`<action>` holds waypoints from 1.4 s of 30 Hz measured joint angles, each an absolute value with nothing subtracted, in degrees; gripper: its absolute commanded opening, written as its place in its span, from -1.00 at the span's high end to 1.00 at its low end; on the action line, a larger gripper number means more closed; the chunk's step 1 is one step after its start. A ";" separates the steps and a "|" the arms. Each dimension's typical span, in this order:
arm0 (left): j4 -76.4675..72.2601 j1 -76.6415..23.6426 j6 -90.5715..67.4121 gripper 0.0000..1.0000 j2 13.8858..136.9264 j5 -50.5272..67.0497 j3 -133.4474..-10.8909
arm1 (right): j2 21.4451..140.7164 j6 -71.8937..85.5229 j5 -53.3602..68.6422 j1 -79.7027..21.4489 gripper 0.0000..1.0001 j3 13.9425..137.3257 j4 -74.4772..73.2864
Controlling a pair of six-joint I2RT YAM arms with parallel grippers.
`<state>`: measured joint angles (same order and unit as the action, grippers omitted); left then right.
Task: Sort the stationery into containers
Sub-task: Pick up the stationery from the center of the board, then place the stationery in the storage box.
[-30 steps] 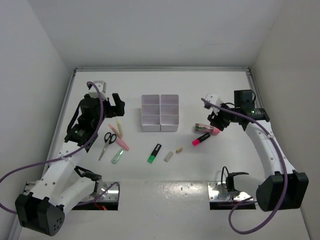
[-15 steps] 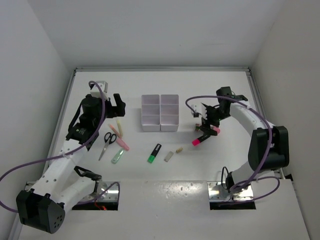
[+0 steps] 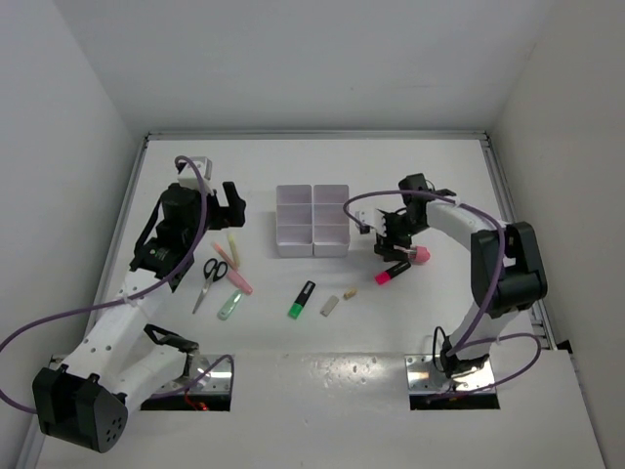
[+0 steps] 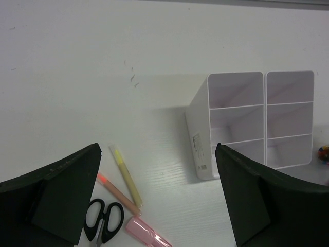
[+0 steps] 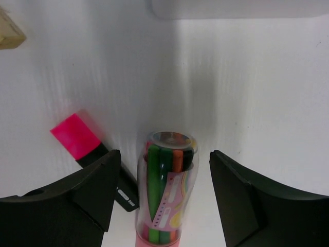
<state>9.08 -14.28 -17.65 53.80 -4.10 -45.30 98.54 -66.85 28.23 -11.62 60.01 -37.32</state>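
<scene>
Right wrist | right gripper (image 5: 162, 154) jaws spread astride pen tube (image 5: 165, 190), gaps both sides | left gripper (image 4: 157, 149) jaws wide, empty | tube's base cut off; highlighter (image 5: 82, 141) body partly behind finger

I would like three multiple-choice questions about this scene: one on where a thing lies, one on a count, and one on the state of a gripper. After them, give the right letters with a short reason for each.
1. Where do the scissors lie?
A. left of the organiser
B. inside the organiser
C. right of the organiser

2. How many compartments has the organiser?
A. four
B. six
C. nine

3. In what state is the left gripper?
A. open and empty
B. shut on the scissors
C. shut, holding nothing

Answers:
1 A: in the top view they lie well to its left.
2 B: from above it shows two columns of three.
3 A: in its wrist view the jaws stand wide apart with nothing between them.
</scene>
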 measured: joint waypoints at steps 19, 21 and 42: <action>9.76 -14.28 -17.65 -0.99 53.80 -4.14 -45.30 | 102.39 -59.68 13.54 -15.73 0.38 57.25 -28.53; 9.78 -14.28 -17.65 -0.99 53.80 -4.23 -45.30 | 102.65 -59.27 13.13 -15.97 0.67 57.56 -28.77; 9.78 -14.28 -17.32 -0.99 55.53 -3.20 -45.30 | 88.49 -20.84 40.36 -16.47 1.00 78.19 -14.20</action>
<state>9.78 -14.28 -17.32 55.53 -3.20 -45.30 88.49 -20.84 40.36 -16.47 78.19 -14.20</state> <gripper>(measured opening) 0.994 0.519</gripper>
